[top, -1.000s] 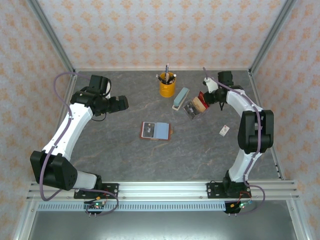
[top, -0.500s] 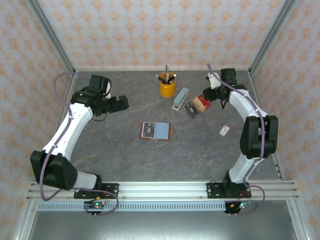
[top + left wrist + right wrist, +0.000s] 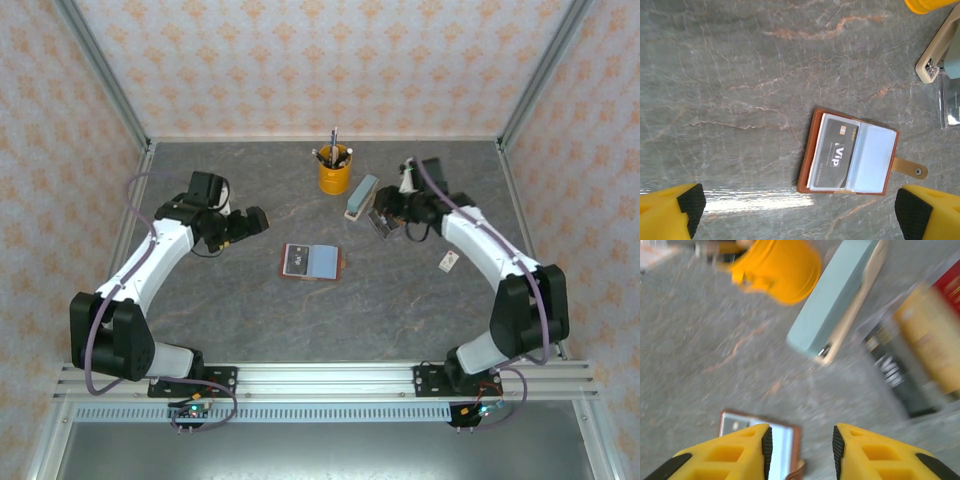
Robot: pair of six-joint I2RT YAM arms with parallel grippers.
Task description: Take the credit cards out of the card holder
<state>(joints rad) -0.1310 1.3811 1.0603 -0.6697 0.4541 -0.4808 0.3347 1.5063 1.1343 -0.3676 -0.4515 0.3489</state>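
The task looks partly done. A small row of cards (image 3: 385, 218), dark, tan and red, sits in a clear plastic box on the grey table (image 3: 240, 310) just right of the yellow cup (image 3: 335, 172) and a little nearer the arm bases, beside a pale blue block (image 3: 361, 196). At least one card is left to take.

The card holder (image 3: 313, 261) lies open and flat, nearer the arm bases than the yellow cup and slightly to its left. It is reddish-brown leather with a snap tab sticking out on one side. Inside, a black card (image 3: 836, 152) marked VIP sits under one clear sleeve; the pale blue sleeve next to it looks empty.

The right gripper (image 3: 802, 450) hangs over the boxed cards right of the cup, jaws partly apart and holding nothing. The left gripper (image 3: 800, 210), well left of the cup, has its jaws spread wide and empty.
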